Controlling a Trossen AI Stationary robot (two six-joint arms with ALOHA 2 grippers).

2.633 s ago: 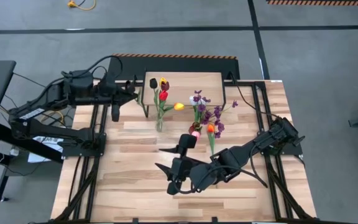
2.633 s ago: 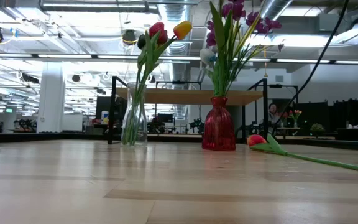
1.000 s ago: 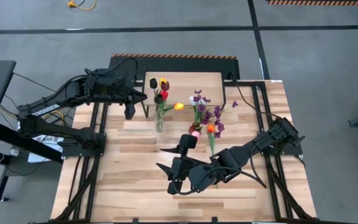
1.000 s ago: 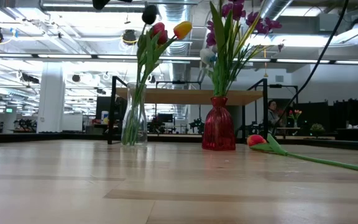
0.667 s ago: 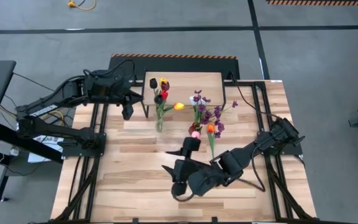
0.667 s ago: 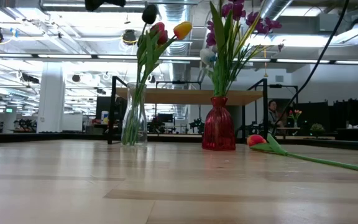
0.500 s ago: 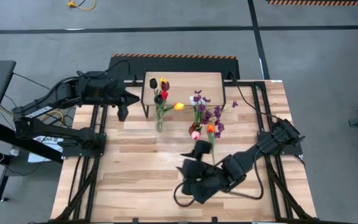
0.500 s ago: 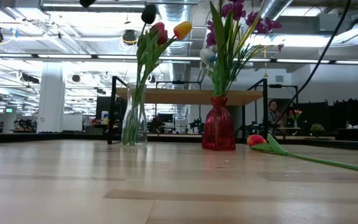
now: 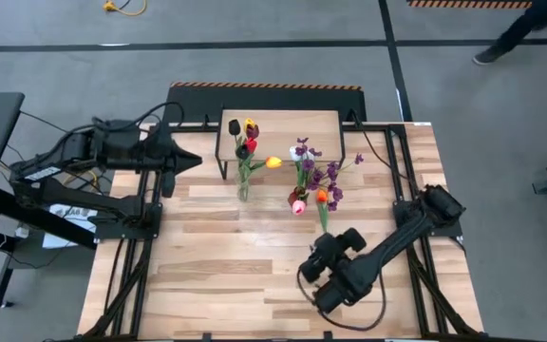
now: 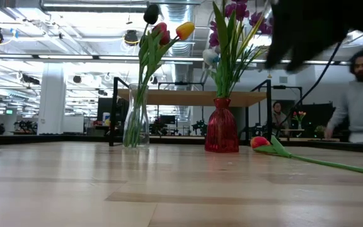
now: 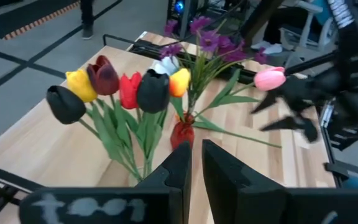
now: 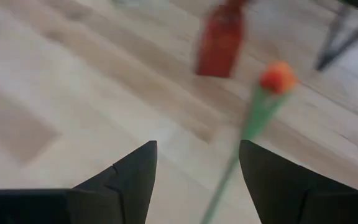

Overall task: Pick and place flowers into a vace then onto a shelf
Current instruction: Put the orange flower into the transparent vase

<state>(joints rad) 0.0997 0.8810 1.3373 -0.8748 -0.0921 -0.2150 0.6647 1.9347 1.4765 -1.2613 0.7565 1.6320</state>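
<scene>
Before me, red, yellow and dark artificial tulips [image 10: 158, 33] stand upright on green stems in a clear glass vase [image 10: 135, 123], and purple-blossomed sprigs [image 10: 239, 14] fill a red glass vase [image 10: 222, 129] beside it. One orange tulip [image 10: 261, 142] lies flat on the tabletop near the red vase. The small light-wood shelf on black legs [image 9: 283, 122] stands behind both vases.

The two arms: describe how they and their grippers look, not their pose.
Both arms are dark, nearly black, jointed links with black cables looping alongside. The left arm carries a white label strip near its base. The left gripper and right gripper each end in two flat, dark, wedge-shaped fingers tapering to points.
</scene>
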